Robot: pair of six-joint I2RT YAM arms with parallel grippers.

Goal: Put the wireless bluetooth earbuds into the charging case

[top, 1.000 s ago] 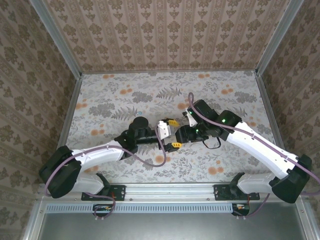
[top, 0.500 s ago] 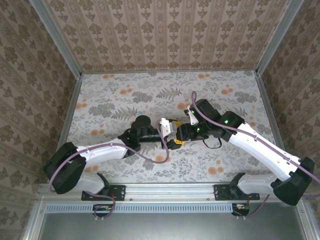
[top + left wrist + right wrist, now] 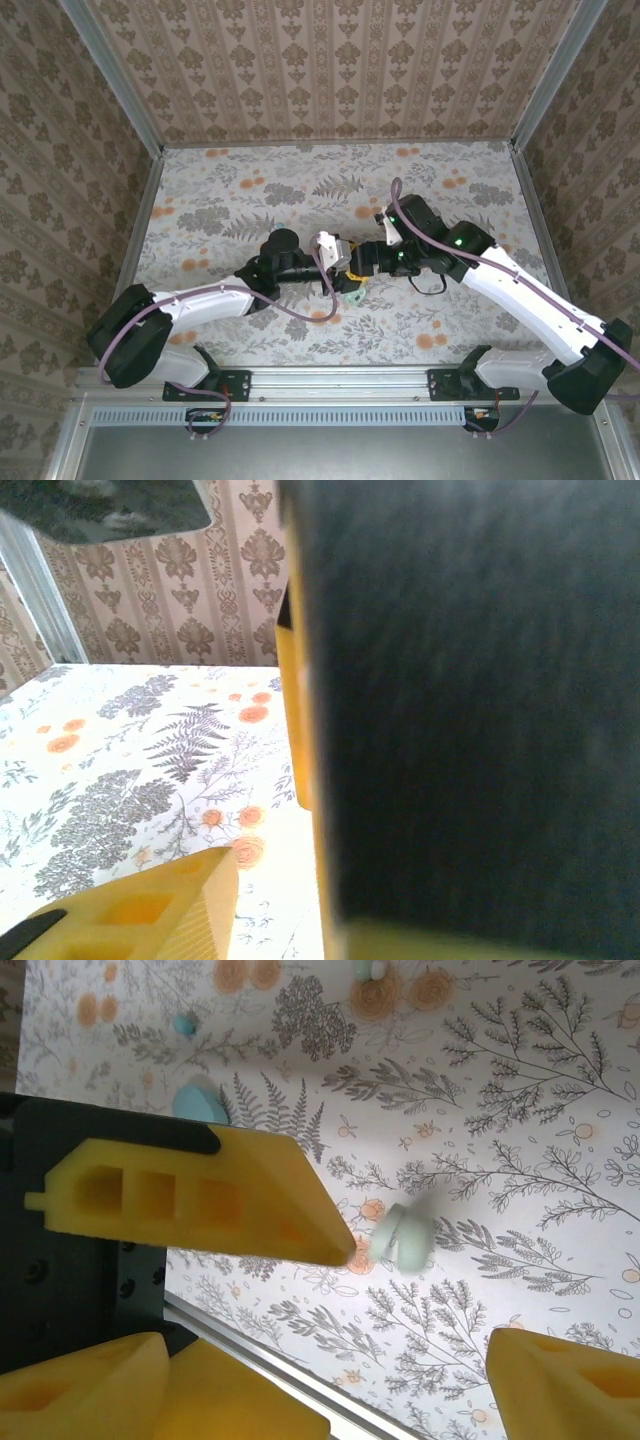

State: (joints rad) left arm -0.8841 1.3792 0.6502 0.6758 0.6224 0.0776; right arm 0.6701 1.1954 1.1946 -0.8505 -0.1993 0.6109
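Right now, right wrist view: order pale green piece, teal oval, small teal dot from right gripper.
1. pale green piece, by the right gripper fingertip.
2. teal oval, left, past the finger.
3. small teal dot, farther up-left.

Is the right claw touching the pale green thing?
Cannot tell: the right wrist view shows the green thing blurred, right at the fingertip of the right claw.
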